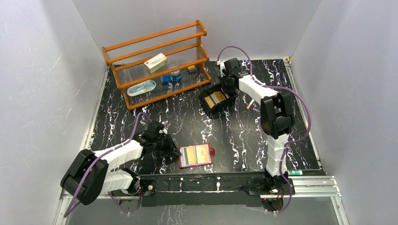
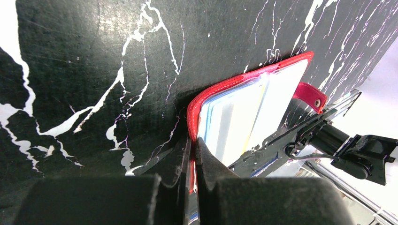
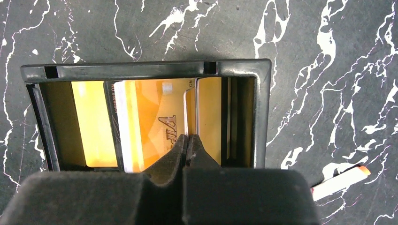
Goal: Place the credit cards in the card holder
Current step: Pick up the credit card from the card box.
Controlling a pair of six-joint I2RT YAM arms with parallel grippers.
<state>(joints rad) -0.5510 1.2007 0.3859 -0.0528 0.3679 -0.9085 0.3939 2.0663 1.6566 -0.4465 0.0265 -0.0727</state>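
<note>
The card holder [image 1: 196, 155], a red wallet, lies open near the table's front edge, striped slots facing up. My left gripper [image 1: 174, 151] is shut on its left red edge [image 2: 191, 123], and the snap tab [image 2: 311, 95] sticks out at the far side. Several credit cards stand in a black tray [image 1: 202, 101]: a gold one [image 3: 94, 122], an orange one marked VIP [image 3: 155, 122], and a thin one seen edge-on [image 3: 185, 110]. My right gripper [image 3: 187, 137] reaches down into the tray [image 3: 145, 69] and is shut on that edge-on card.
A wooden shelf rack [image 1: 159, 61] at the back left holds a cream box [image 1: 155, 62] and small items. A short orange-and-white stick [image 3: 340, 180] lies on the marbled table right of the tray. A green-tipped pen [image 1: 295, 172] rests by the right arm's base.
</note>
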